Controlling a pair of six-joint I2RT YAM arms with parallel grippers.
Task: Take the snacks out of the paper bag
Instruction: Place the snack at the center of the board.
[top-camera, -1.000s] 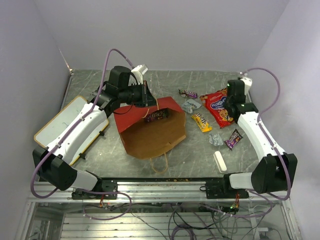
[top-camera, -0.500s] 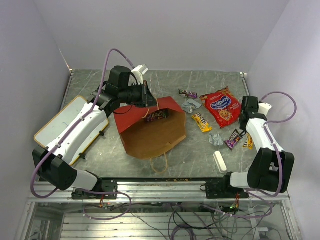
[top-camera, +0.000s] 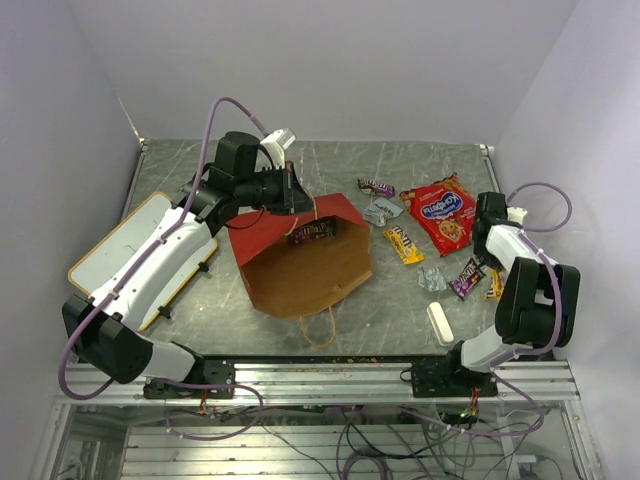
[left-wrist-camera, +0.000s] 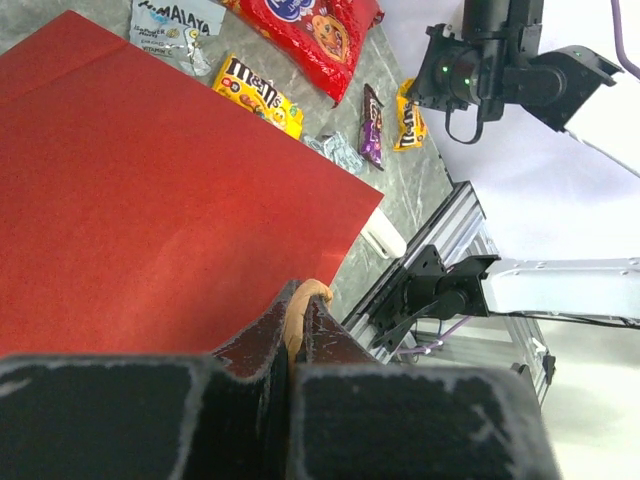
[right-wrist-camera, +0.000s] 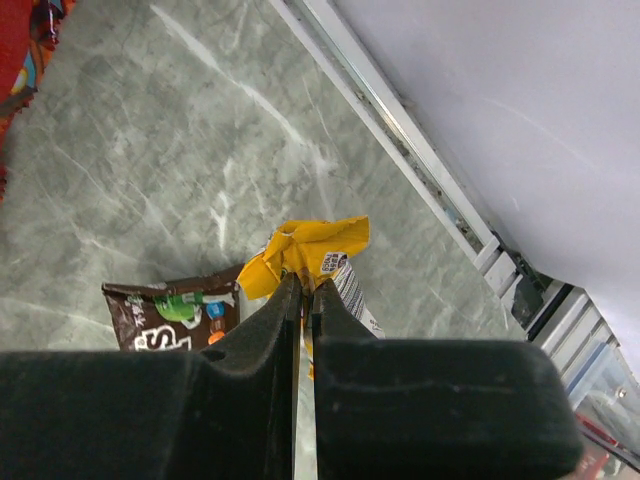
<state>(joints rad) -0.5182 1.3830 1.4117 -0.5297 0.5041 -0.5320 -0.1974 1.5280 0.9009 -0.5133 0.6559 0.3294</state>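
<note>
Paper bag (left-wrist-camera: 150, 200) matte red | R tool (right-wrist-camera: 303, 287) pinches crinkly yellow wrapper (right-wrist-camera: 315, 245)

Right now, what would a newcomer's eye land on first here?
The red paper bag lies open-mouthed mid-table, its handle pinched in the shut left gripper. To its right, a big red packet sits among small wrappers. The right gripper is shut on a yellow wrapper near the right edge.
</note>
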